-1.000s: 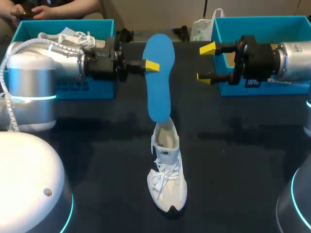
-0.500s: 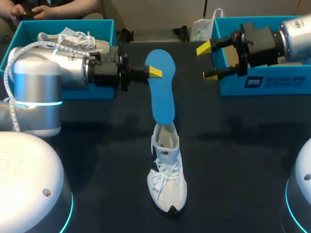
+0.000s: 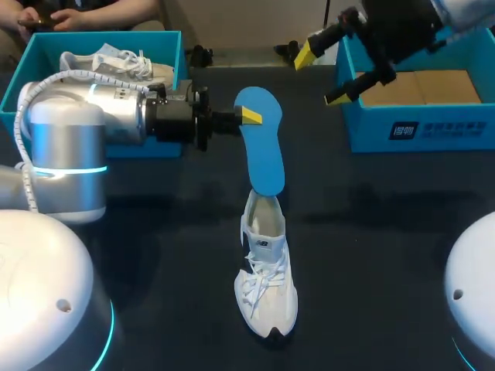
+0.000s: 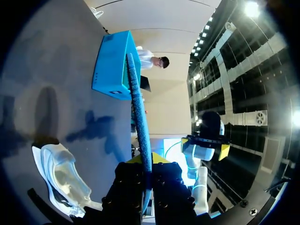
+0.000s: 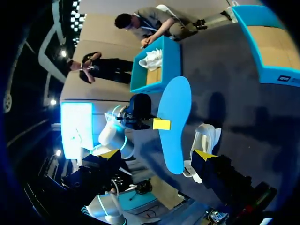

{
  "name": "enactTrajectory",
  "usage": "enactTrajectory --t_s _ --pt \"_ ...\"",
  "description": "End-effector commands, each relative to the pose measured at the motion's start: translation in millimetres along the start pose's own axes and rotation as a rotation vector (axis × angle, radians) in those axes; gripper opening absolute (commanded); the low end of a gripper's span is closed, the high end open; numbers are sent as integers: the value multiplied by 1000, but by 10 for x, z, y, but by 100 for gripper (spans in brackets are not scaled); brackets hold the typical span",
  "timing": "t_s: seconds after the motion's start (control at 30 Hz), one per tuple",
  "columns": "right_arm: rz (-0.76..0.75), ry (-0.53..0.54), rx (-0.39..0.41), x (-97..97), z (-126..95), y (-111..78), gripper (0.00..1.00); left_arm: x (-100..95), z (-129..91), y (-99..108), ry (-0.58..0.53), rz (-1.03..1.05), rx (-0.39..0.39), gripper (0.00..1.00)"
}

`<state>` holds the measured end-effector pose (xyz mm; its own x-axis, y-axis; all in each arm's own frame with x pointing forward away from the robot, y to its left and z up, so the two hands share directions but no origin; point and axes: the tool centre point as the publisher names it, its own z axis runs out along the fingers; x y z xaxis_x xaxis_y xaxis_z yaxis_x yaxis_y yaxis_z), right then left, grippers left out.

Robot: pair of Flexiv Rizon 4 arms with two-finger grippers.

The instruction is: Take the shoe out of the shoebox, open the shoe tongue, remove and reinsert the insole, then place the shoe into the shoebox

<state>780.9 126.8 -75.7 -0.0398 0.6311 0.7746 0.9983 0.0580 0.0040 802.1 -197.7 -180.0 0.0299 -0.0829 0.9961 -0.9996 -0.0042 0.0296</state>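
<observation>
A blue insole (image 3: pixel 261 143) hangs upright over the table's middle, with my left gripper (image 3: pixel 249 116) shut on its upper edge. Its lower end meets the heel opening of the white shoe (image 3: pixel 265 278), which lies on the dark table with its toe towards the front. In the left wrist view the insole (image 4: pixel 139 117) runs edge-on out from between the fingers, with the shoe (image 4: pixel 61 173) beside it. My right gripper (image 3: pixel 325 73) stands open and empty, high at the back right near the blue shoebox (image 3: pixel 421 131). In the right wrist view the insole (image 5: pixel 173 124) sits ahead of the gripper (image 5: pixel 157 154).
A second blue box (image 3: pixel 166 46) at the back left holds another white shoe (image 3: pixel 116 62). The right shoebox has a brown cardboard bottom. A white plastic bag (image 3: pixel 319 46) and small dark items lie along the back edge.
My left gripper has carried the insole down and a little to the right, over the shoe's heel. My right gripper has risen and swung towards the back, still open.
</observation>
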Motion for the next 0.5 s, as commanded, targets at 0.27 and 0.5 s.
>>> enactTrajectory --t_s 0.27,0.5 --pt "63 -486 37 310 96 -111 100 -12 10 -10 0 0 -3 0" --pt "58 -642 48 446 250 -154 100 -12 10 -10 0 0 -3 0"
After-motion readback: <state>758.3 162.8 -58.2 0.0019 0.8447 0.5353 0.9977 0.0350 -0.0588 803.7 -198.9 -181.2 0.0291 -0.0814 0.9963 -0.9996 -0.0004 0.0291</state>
